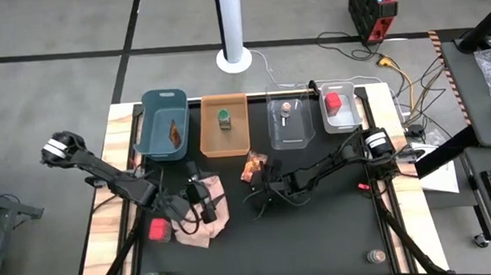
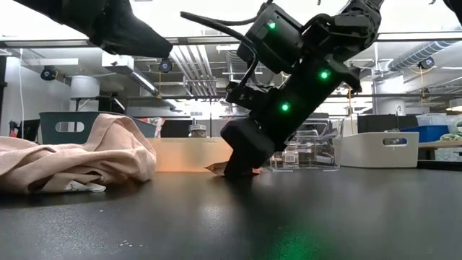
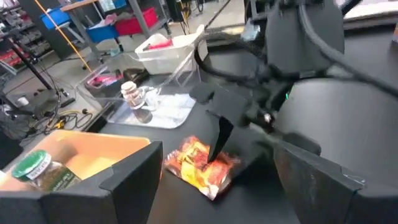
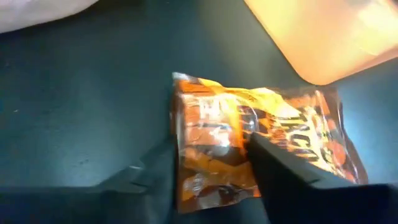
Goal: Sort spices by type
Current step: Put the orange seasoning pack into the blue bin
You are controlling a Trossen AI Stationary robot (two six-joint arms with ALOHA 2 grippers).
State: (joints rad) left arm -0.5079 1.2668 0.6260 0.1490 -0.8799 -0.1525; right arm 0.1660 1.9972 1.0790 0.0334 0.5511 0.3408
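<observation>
Step in hand: grasping. Right claw (image 4: 211, 171) straddles the orange foil packet (image 4: 249, 140) on the counter (image 1: 322, 236) beside the orange bin (image 1: 211, 144), fingers parted, not yet clamped. Next: close, lift, carry to the blue bin (image 1: 152, 135). Left claw (image 1: 200, 201) waits open over the pink cloth (image 1: 221, 221).

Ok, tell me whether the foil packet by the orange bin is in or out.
Out: the foil packet lies on the black mat beside the orange bin.

Right arm (image 2: 289, 87) atop foil packet (image 2: 216, 168)
</observation>
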